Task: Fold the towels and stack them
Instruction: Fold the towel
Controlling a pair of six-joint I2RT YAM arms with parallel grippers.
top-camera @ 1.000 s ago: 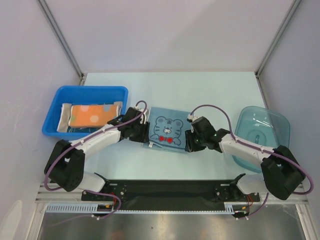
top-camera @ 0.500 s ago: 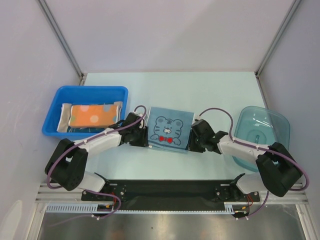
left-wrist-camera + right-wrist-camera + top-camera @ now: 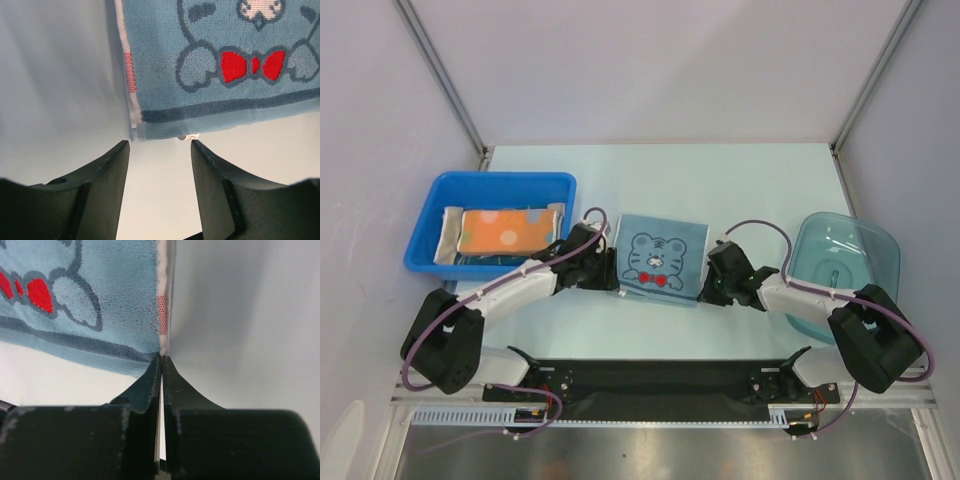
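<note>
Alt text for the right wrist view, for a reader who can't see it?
The right claw is shut, its two dark fingers pressed together with tips at the near corner of a light blue towel on a pale table. The towel shows a red bow tie and dark outlines.

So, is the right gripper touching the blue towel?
Touching. The right wrist view shows the right gripper with its shut fingertips meeting on the near corner of the blue towel, with no gap visible.

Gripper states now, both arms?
Left gripper: open, empty, jaws just short of the blue towel corner.
Right gripper: shut, pinching that towel's other near corner.
</note>
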